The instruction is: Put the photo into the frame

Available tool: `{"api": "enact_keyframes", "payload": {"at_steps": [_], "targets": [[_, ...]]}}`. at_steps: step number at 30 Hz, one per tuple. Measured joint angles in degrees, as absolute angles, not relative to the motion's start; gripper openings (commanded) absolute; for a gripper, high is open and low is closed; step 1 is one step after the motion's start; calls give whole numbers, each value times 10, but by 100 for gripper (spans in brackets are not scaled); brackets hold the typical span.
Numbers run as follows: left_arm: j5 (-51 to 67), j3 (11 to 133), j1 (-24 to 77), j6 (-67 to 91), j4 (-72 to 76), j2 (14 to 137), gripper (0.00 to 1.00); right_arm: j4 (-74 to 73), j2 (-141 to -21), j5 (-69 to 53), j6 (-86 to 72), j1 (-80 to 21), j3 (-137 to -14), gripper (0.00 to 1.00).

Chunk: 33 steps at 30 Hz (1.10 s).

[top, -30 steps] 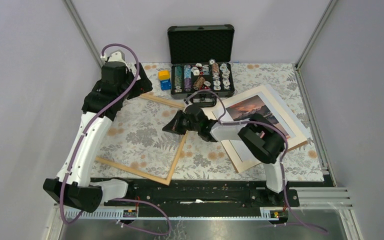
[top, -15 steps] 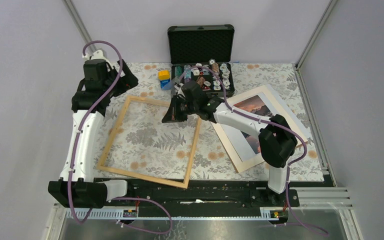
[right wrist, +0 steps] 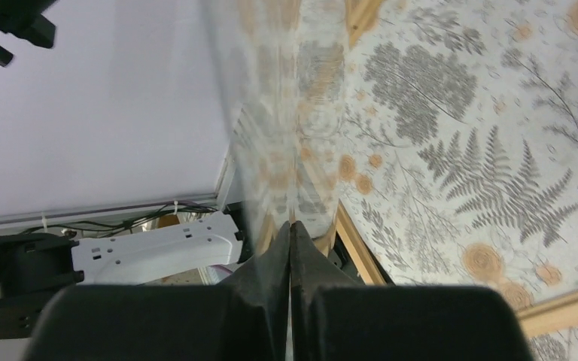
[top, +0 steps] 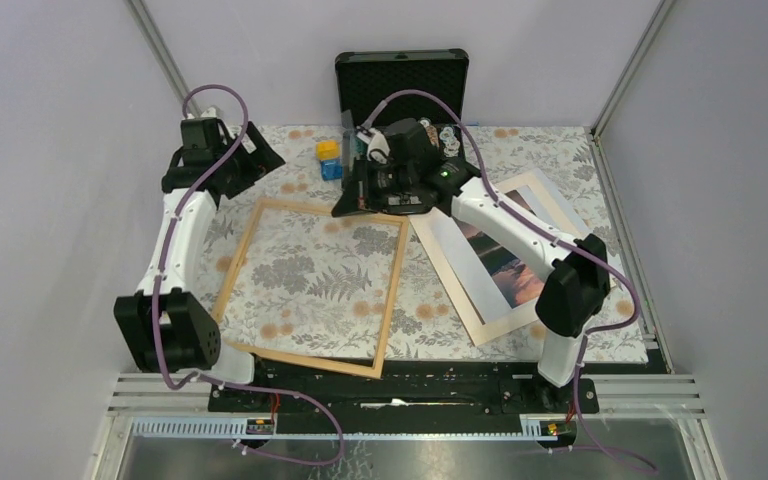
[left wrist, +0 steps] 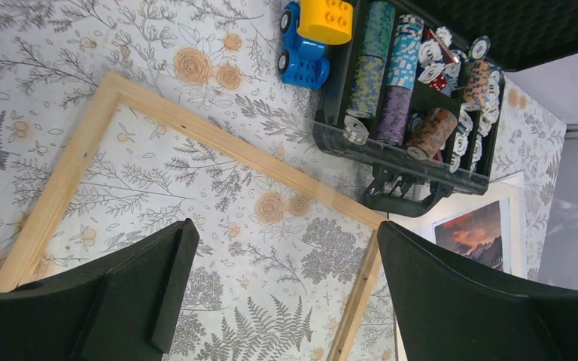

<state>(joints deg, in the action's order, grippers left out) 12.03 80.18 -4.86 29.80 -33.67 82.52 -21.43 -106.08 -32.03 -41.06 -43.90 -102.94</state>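
On the floral cloth [top: 300,285], centre-left, the frame [top: 392,290] lies flat. To its right the photo [top: 501,266] is partly hidden under the right arm [top: 520,230]. Near the frame's far-left corner hangs the left gripper [left wrist: 286,301], fingers wide apart and empty. At the right gripper [right wrist: 291,233] the fingers are pressed together; a blurred translucent sheet [right wrist: 286,113] rises from them, but any grip is unclear. Behind, the black case [top: 400,75] is half hidden.

The frame [top: 388,300] was pale, bare wood, matt and faintly grainy. The photo [top: 500,262] was smooth paper. Printed floral cloth covered the table [top: 310,280]. The case [top: 400,75] was black plastic lined with dimpled foam. The pane [right wrist: 293,113] looked clear and glossy.
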Motion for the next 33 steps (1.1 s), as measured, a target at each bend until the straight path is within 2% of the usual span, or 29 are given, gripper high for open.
{"api": "enact_keyframes", "payload": {"at_steps": [11,17,22,28,33], "targets": [[170,741,-84,301,-288,855,99,-125,-1014,-368,-423,-365,-818,0],[212,685,-88,309,-272,867,99,8,-988,-403,-450,-271,-636,0],[239,677,-87,310,-248,933,99,83,-990,-423,-457,-235,-521,0],[267,670,-87,311,-238,1014,99,165,-1019,-464,-454,-210,-478,0],[269,659,-87,311,-215,1029,99,218,-1034,-484,-462,-182,-448,0]]}}
